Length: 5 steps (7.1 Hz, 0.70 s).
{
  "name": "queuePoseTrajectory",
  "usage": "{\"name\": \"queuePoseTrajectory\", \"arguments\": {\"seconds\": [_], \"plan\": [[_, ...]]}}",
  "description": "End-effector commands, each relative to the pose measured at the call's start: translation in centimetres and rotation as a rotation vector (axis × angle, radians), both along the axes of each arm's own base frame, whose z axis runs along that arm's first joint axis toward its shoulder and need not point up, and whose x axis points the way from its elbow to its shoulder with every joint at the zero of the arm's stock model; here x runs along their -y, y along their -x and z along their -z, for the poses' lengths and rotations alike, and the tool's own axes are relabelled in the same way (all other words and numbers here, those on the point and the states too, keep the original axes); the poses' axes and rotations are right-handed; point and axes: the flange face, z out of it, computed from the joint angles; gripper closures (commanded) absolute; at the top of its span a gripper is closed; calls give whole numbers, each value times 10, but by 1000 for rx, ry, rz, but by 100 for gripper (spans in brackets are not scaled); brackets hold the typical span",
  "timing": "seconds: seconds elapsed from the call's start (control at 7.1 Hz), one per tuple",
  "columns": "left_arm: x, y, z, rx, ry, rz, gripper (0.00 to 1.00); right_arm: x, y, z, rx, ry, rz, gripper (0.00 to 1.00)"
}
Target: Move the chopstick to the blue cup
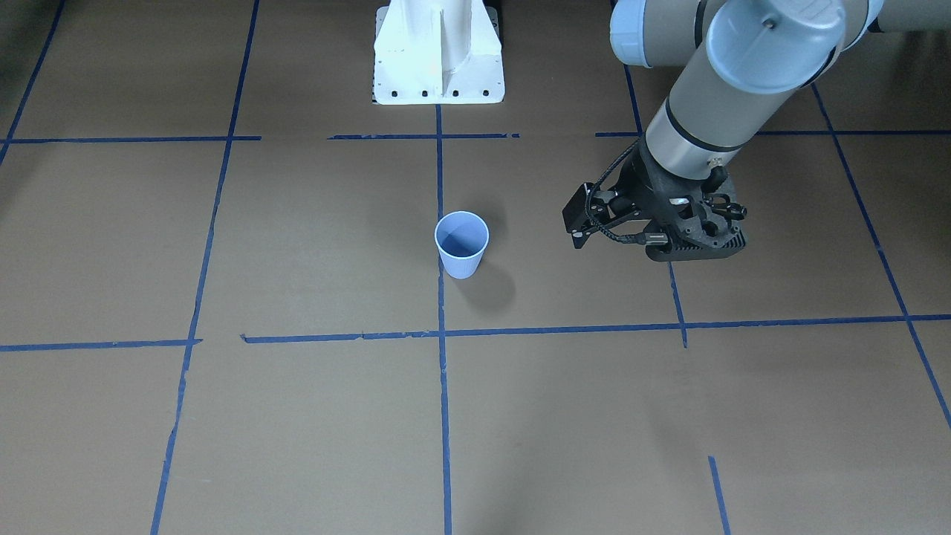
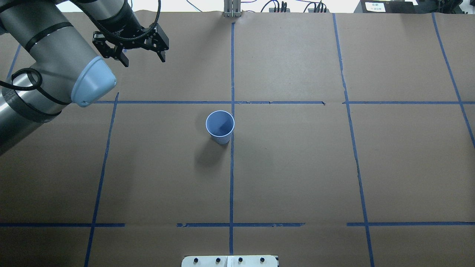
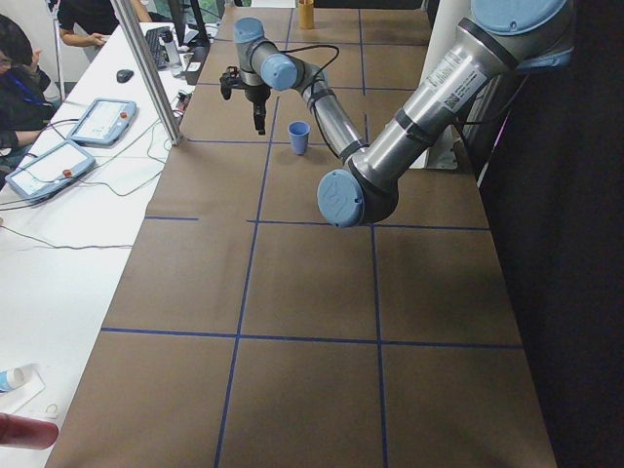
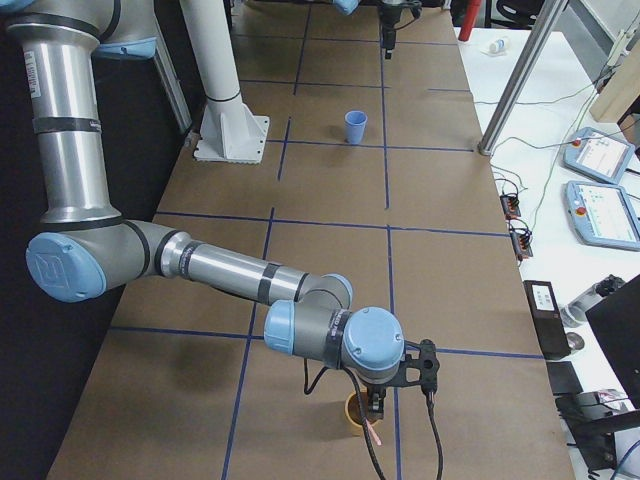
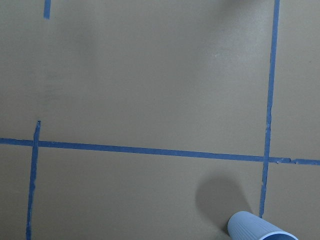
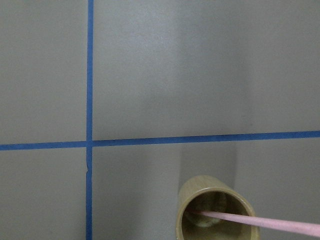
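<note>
Chopstick, pale pink and thin, doesn't show in the front view. What does: the light blue ribbed plastic cup, upright and empty on the centre tape line, mid-surface. The left gripper is parked well off to one side. My read is it's kept clear so the cup mouth stays reachable.

Overhead: left gripper fingers are spread wide with nothing between them, out toward the surface's operator-side edge. Blue cup mouth is up. No stick here either.

Left side view: same layout from the end. The left tool hangs above the surface, apart from the blue cup.

Right side view: the right gripper hovers right over a squat tan cylindrical cup near the surface's end on the robot's right, well apart from the blue cup. A pink sliver pokes past the tan rim. That gripper is spread.

Left wrist cam: only bare surface, tape and the blue cup's rim at the bottom.

Right wrist cam: stick's lower end sits inside the tan cup. It leans on the rim, likely because it's far longer than the cup. The long axis runs nearly level across the picture, out the right edge. Can't tell which end is the point.
</note>
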Motion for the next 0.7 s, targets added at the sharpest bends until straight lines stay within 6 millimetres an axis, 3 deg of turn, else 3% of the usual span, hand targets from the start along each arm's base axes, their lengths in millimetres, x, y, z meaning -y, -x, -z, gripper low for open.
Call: {"name": "queuePoseTrajectory", "arguments": {"seconds": [0.0, 0.28, 0.56], "plan": [[0, 1, 2, -3, -3, -1, 0, -18, 4, -29, 27, 80, -34, 0], [-1, 2, 5, -8, -7, 0, 0, -17, 2, -58, -18, 70, -33, 0], [-2, 2, 7, -10, -10, 0, 0, -15, -3, -64, -76, 83, -93, 0]]}}
